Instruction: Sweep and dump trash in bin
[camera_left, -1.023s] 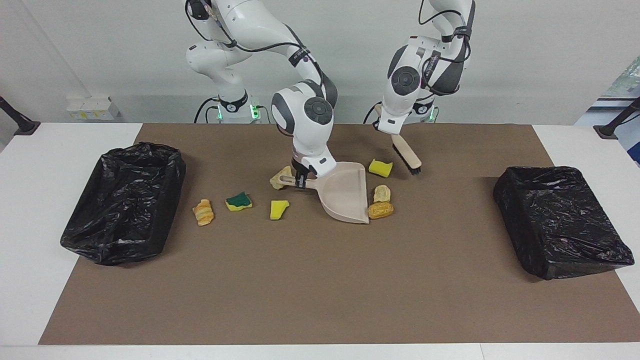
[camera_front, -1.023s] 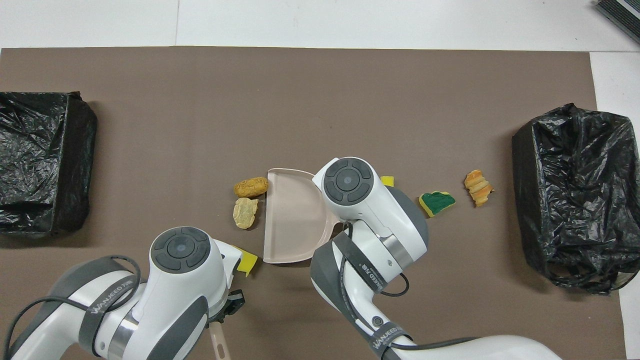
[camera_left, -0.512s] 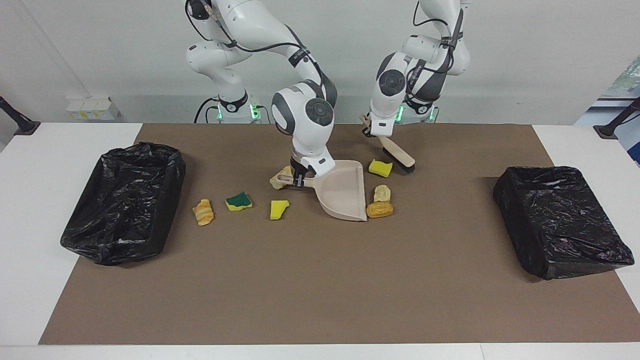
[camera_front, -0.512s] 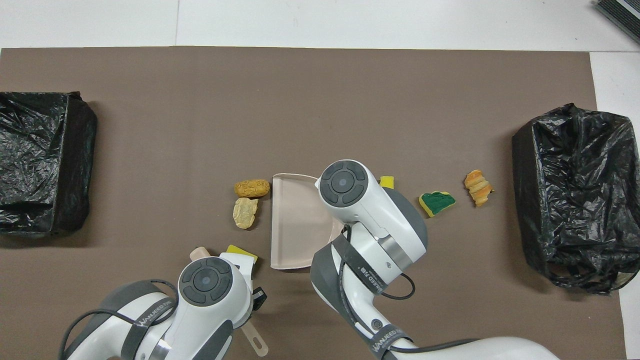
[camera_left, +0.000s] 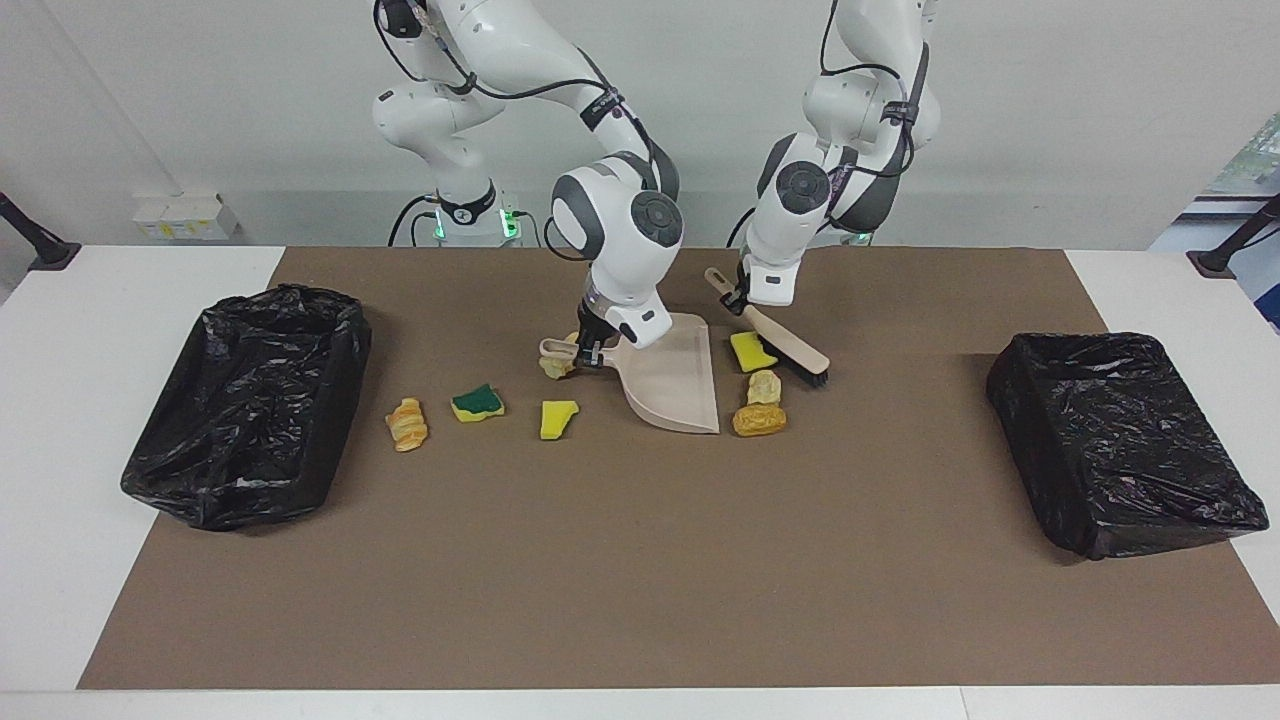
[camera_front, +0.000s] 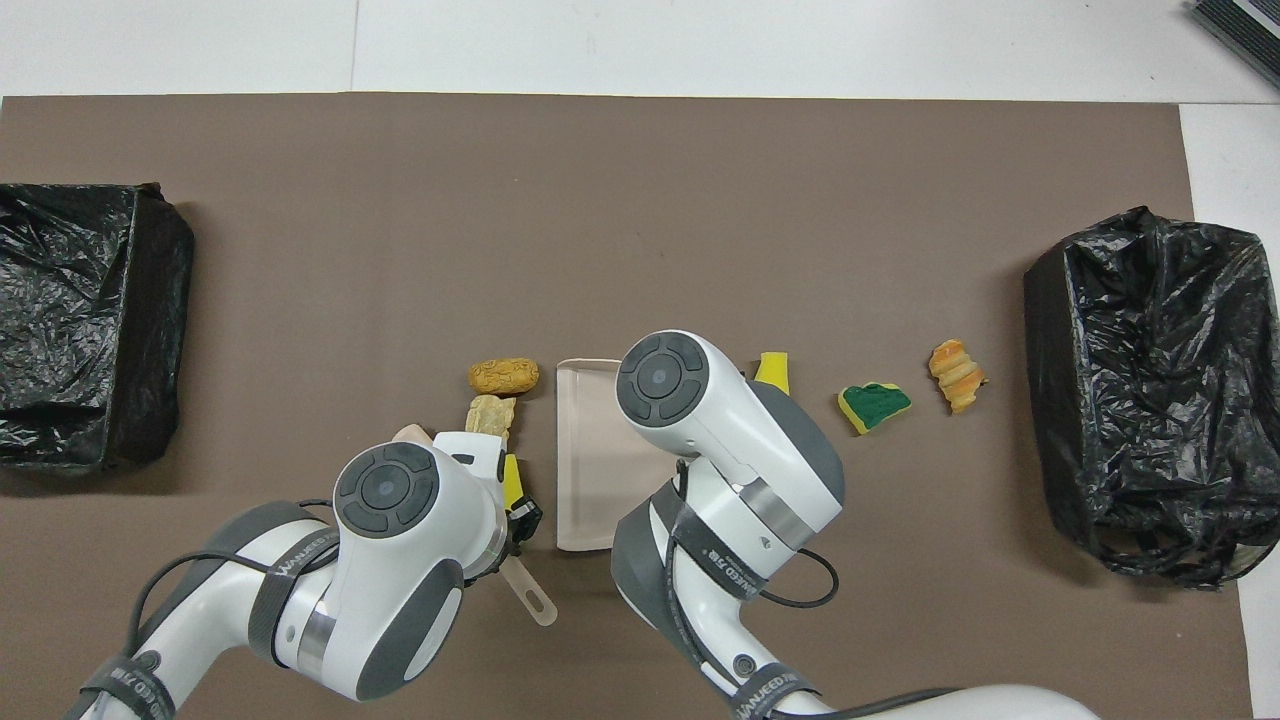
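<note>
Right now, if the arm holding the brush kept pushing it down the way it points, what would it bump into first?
Probably the yellow sponge chunk beside the brush's bristles, which the left gripper aims down at the mat. Depth is hard to judge; the tan bit lies just past it.

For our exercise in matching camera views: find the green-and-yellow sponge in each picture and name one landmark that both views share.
Facing view: the green-and-yellow sponge lies left of centre, between the striped bread bit and a yellow sponge chunk.
Overhead view: the sponge lies right of centre, with the bread bit beside it.
Shared landmark: the beige dustpan.
</note>
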